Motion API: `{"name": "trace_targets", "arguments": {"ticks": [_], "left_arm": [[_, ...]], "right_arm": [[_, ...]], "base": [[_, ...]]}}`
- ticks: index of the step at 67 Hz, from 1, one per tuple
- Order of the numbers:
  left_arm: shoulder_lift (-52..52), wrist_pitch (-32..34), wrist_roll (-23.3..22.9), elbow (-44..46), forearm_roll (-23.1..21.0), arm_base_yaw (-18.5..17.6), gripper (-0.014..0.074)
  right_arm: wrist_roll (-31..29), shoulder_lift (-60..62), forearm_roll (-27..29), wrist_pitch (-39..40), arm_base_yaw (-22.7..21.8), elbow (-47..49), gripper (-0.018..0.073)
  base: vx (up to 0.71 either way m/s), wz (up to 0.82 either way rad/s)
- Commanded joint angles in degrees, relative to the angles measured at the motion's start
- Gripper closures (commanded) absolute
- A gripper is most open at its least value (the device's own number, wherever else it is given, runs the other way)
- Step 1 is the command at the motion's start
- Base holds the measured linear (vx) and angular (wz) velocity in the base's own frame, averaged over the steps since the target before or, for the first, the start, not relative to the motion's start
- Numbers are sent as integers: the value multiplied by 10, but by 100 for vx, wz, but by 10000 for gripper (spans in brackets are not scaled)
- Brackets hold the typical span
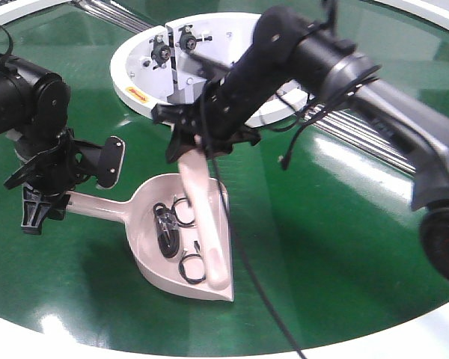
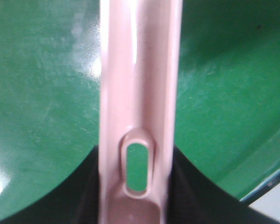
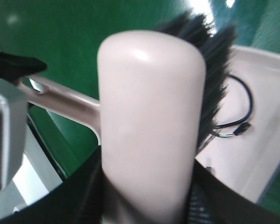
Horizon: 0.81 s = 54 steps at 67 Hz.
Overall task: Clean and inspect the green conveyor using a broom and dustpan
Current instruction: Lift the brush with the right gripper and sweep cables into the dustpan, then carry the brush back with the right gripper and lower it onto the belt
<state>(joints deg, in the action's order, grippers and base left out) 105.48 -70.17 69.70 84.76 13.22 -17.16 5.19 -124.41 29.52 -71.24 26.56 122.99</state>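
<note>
The pale dustpan (image 1: 141, 258) lies on the green conveyor (image 1: 344, 224), its handle pointing left. My left gripper (image 1: 41, 202) is shut on that handle; the left wrist view shows the handle (image 2: 140, 84) with its slotted hole between the dark fingers (image 2: 196, 196). My right gripper (image 1: 198, 142) is shut on the broom (image 1: 206, 224), which slants down with its handle's end inside the pan. In the right wrist view the broom's back (image 3: 149, 116) fills the middle, with dark bristles (image 3: 214, 60) over the dustpan (image 3: 266, 93). Black wire loops (image 1: 168, 232) lie in the pan.
The white central ring opening (image 1: 127, 75) with metal fittings lies just behind the right gripper. Metal rails (image 1: 359, 134) run at the right under the right arm. The white outer rim (image 1: 30, 329) curves along the front. A loose cable (image 1: 247, 277) hangs from the right arm.
</note>
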Motion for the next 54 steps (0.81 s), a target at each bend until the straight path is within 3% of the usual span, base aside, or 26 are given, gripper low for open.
{"name": "trace_targets", "arguments": {"ticks": [1,16,28,54], "left_arm": [[-25,-20,5,13,-11,-7,603],[-25,-20,5,13,-11,-7,603],[-25,-20,5,13,-11,-7,603],[-25,-20,5,13,-11,-7,603]], "right_arm": [[-24,65,31,-27,-29,-14,560],[-85,133,30,-27,-92,-165,560],[-105,166,-39,-27,-142,-264,560],[-154,111,-54,-27,-191,-299,560]], "base": [[0,0],[0,0],[0,0],[0,0]]}}
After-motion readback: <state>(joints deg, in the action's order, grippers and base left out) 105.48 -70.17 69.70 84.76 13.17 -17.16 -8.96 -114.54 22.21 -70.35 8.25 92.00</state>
